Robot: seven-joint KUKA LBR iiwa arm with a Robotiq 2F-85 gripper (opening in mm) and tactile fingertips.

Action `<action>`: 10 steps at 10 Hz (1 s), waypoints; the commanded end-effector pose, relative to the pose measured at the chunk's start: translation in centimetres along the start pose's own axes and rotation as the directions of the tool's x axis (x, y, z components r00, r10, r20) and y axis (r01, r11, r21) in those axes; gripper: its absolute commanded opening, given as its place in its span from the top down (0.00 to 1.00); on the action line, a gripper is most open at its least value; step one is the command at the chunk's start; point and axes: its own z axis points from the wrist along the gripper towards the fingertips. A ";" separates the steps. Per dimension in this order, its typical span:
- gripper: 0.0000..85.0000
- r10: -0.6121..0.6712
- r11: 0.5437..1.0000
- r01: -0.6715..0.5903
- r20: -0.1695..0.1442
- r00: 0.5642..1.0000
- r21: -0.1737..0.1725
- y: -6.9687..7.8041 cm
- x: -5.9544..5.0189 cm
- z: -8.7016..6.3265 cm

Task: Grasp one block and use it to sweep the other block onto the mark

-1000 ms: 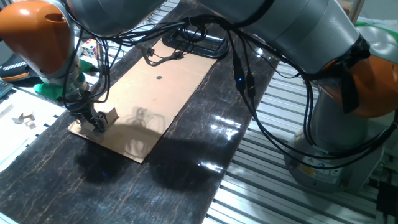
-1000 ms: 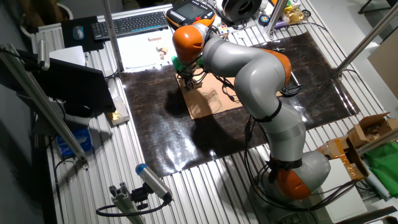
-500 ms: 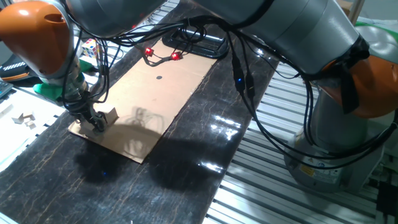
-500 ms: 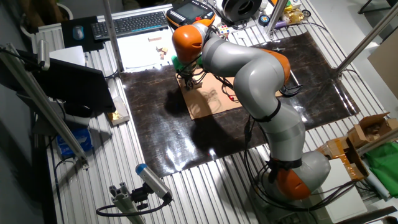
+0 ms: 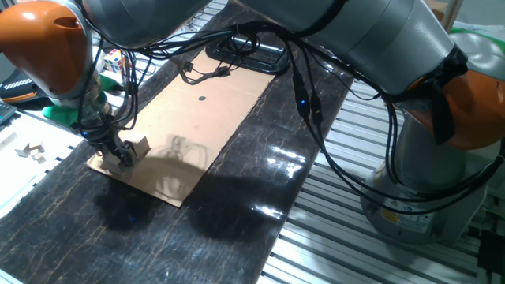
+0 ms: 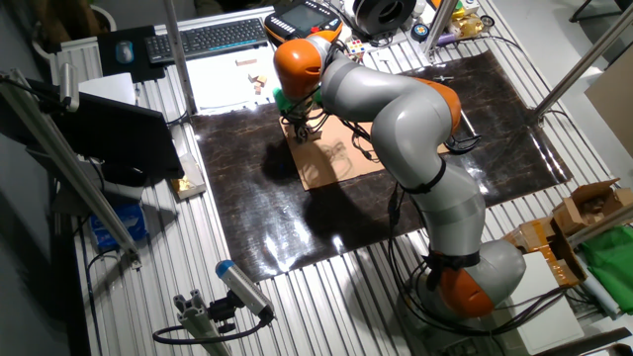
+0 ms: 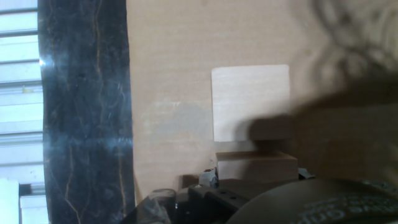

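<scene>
Gripping a pale square wooden block [image 7: 256, 165] at the near-left corner of the flat tan cardboard sheet [image 5: 213, 118], the two-finger gripper [image 5: 123, 158] is seen lowered to the surface; its jaws appear closed on that block. A second pale wooden block [image 7: 250, 102] lies just beyond it, touching or nearly so, presumably so that it can be pushed ahead. The tiny black round dot [image 5: 202, 99] is drawn well apart, toward the sheet's far end, so the sweep is judged barely begun. Compared with half a second earlier, arm and blocks are unmoved; only two red lights by the far cables are no longer lit.
</scene>
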 end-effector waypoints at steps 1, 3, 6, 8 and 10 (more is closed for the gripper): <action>0.99 -0.001 1.000 0.001 0.000 1.000 0.000 0.0 0.0 0.0; 0.99 -0.003 1.000 0.003 0.002 1.000 0.002 0.0 -0.1 0.1; 0.99 0.002 1.000 -0.002 0.008 1.000 0.006 0.0 -0.3 0.2; 0.99 0.000 1.000 0.000 0.006 1.000 0.007 0.0 -0.4 0.2; 0.99 -0.001 1.000 0.001 0.006 1.000 0.008 -0.1 -0.6 0.4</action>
